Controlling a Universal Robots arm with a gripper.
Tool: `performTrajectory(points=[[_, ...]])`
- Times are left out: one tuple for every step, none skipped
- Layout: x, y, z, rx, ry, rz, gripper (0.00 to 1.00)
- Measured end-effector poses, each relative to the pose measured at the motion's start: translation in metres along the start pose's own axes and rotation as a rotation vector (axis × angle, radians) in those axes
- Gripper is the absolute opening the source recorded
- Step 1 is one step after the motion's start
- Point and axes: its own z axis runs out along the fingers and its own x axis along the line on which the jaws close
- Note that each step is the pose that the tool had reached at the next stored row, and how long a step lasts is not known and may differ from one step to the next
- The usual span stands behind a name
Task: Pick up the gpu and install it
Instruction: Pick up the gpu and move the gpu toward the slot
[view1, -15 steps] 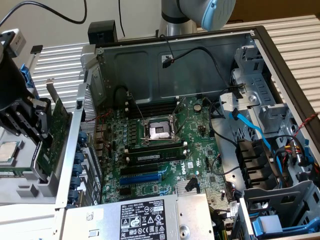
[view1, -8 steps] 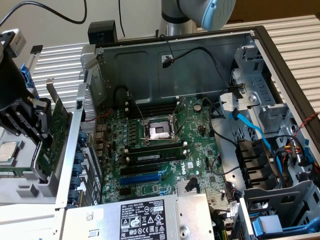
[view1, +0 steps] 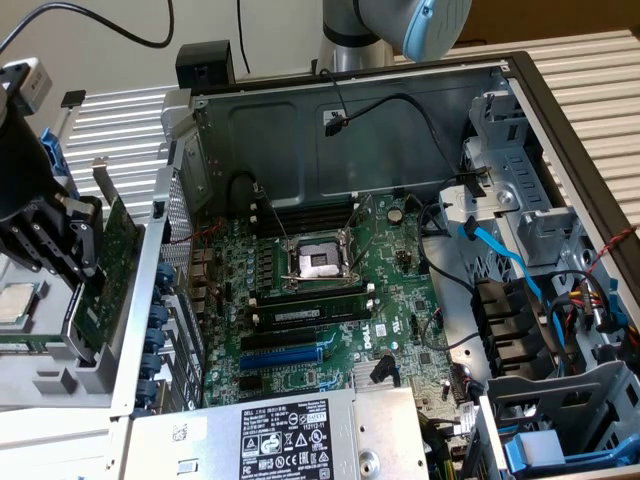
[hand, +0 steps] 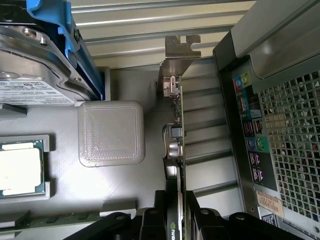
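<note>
Wrist view shows fingers (hand: 151, 226) pinching the gpu (hand: 176, 145) edge-on; exterior view, its green face.

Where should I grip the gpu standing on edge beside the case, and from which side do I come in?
Pinch the gpu across its two flat faces, at the end away from the silver bracket, coming in onto its thin long edge. It stands on edge, so both faces are free. The gripper looks clamped on it there.

one gpu (view1: 116, 252), one computer case (view1: 400, 135), one processor (hand: 17, 172)
</note>
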Motion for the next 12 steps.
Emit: performTrajectory(points=[[0.0,0.0,0.0,0.0,0.0,0.0,0.27],[0.0,0.0,0.0,0.0,0.0,0.0,0.27],[0.0,-0.0001,0.0,-0.0008,0.0001,0.0,0.27],[0.0,-0.0003,0.0001,-0.0063,0.0009,0.001,0.27],[-0.0001,-0.0005,-0.0003,-0.0133,0.0023,0.002,0.27],[-0.0003,-0.0009,-0.0008,-0.0214,0.0039,0.004,0.27],[-0.0005,-0.001,-0.0018,-0.0277,0.0052,0.005,0.27],[-0.0006,-0.0009,-0.003,-0.0294,0.0055,0.006,0.27],[-0.0007,-0.0009,-0.0037,-0.0296,0.0053,0.007,0.27],[-0.0008,-0.0009,-0.0044,-0.0295,0.0053,0.008,0.27],[-0.001,-0.001,-0.0047,-0.0295,0.005,0.009,0.27],[-0.001,-0.001,-0.0047,-0.0295,0.0049,0.009,0.27]])
